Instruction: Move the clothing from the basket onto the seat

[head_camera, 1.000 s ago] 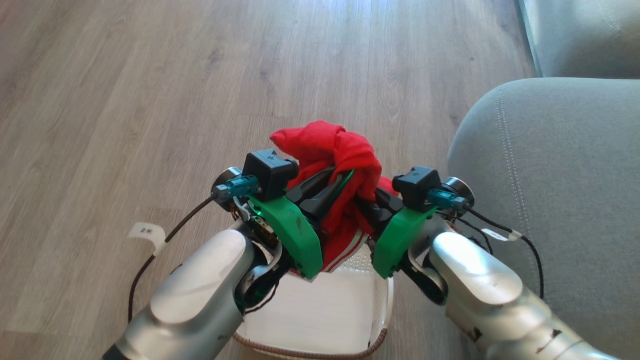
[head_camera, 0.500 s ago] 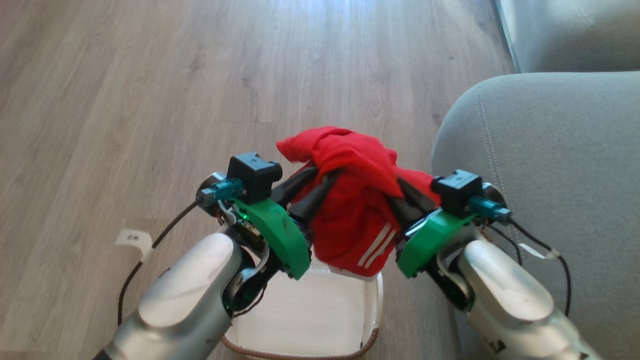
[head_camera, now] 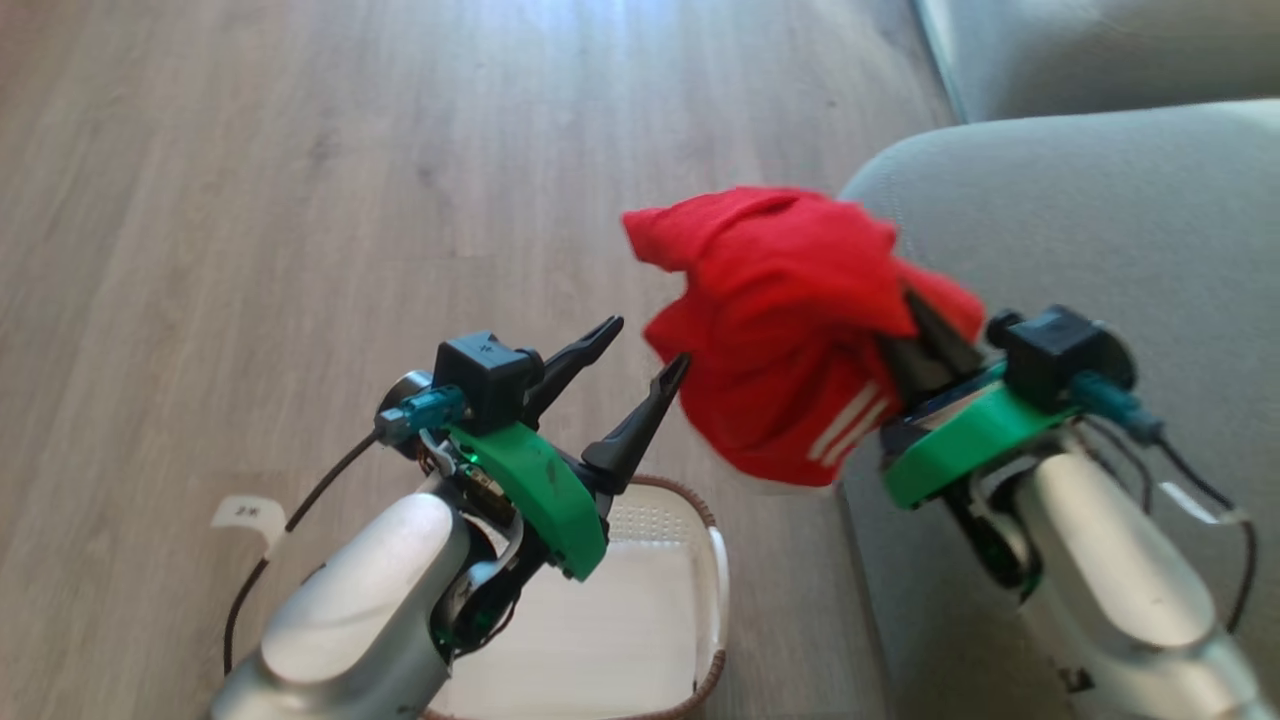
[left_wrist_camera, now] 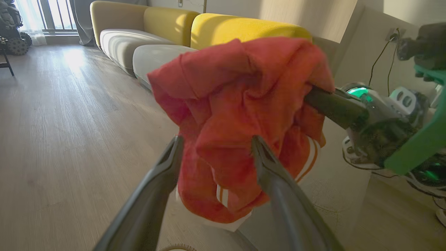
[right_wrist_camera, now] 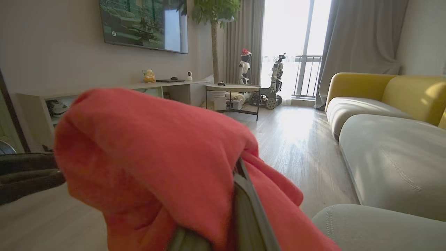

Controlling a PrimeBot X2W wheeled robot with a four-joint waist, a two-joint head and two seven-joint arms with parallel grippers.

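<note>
The red clothing point(head_camera: 790, 320) with white stripes hangs bunched in the air, just left of the grey seat point(head_camera: 1100, 220) edge. My right gripper point(head_camera: 925, 335) is shut on the clothing, its fingertips buried in the folds. My left gripper point(head_camera: 645, 345) stands open above the basket, its right fingertip close beside the cloth with nothing between the fingers. The white basket point(head_camera: 712, 540) with a brown rim sits on the floor below my left arm. In the left wrist view the clothing point(left_wrist_camera: 237, 104) dangles just beyond my spread fingers point(left_wrist_camera: 174, 157). In the right wrist view the clothing point(right_wrist_camera: 156, 157) drapes over one finger point(right_wrist_camera: 245, 205).
Wooden floor point(head_camera: 300, 200) stretches left and ahead. A second grey cushion point(head_camera: 1100, 40) lies beyond the seat, and the sofa has yellow backs point(left_wrist_camera: 244, 29). A TV shelf point(right_wrist_camera: 104, 90), a round table point(right_wrist_camera: 232, 88) and other robots point(right_wrist_camera: 275, 82) stand far off by the window.
My left gripper has opened and let go of the clothing. My right gripper has carried the clothing right toward the seat. The head camera has also turned right.
</note>
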